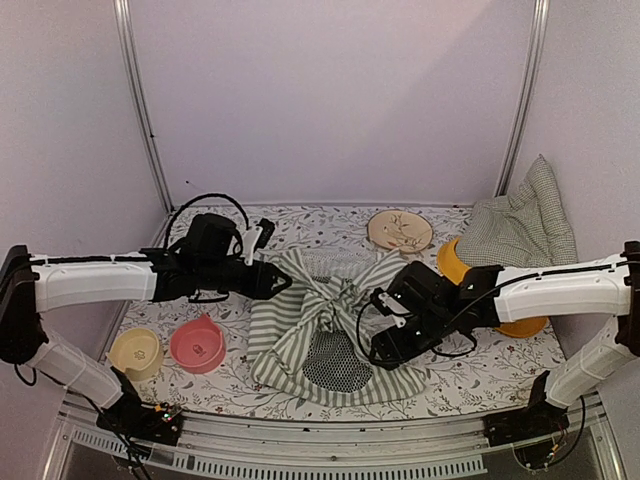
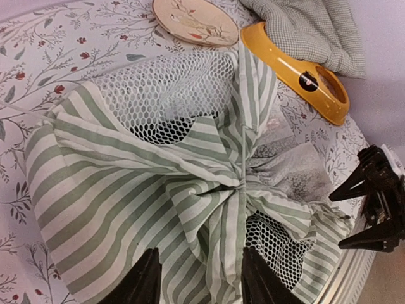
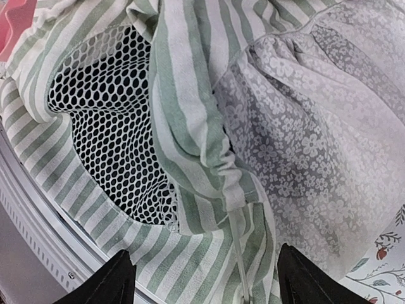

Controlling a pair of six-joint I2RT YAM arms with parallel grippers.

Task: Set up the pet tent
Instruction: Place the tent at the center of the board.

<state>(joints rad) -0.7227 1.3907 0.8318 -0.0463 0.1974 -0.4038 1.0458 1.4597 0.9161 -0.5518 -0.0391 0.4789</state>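
Observation:
The pet tent [image 1: 300, 340] lies collapsed and crumpled in the middle of the table, striped fabric twisted, with its black mesh window [image 1: 337, 362] facing up near the front. My left gripper [image 1: 280, 283] hovers at the tent's left upper edge. In the left wrist view its fingers [image 2: 142, 278] stand apart over a bunched fold of the tent [image 2: 126, 177]. My right gripper [image 1: 376, 328] is at the tent's right side, wide open. In the right wrist view a thin white pole [image 3: 239, 253] runs between its fingertips, beside the lace curtain [image 3: 329, 114] and mesh window [image 3: 107, 126].
A pink bowl [image 1: 197, 343] and a cream bowl [image 1: 135, 352] sit front left. An orange bowl [image 1: 455, 262], a patterned plate [image 1: 399, 229] and a checked cushion [image 1: 520, 225] are at the back right. The table's metal front rail [image 1: 330, 450] runs just below the tent.

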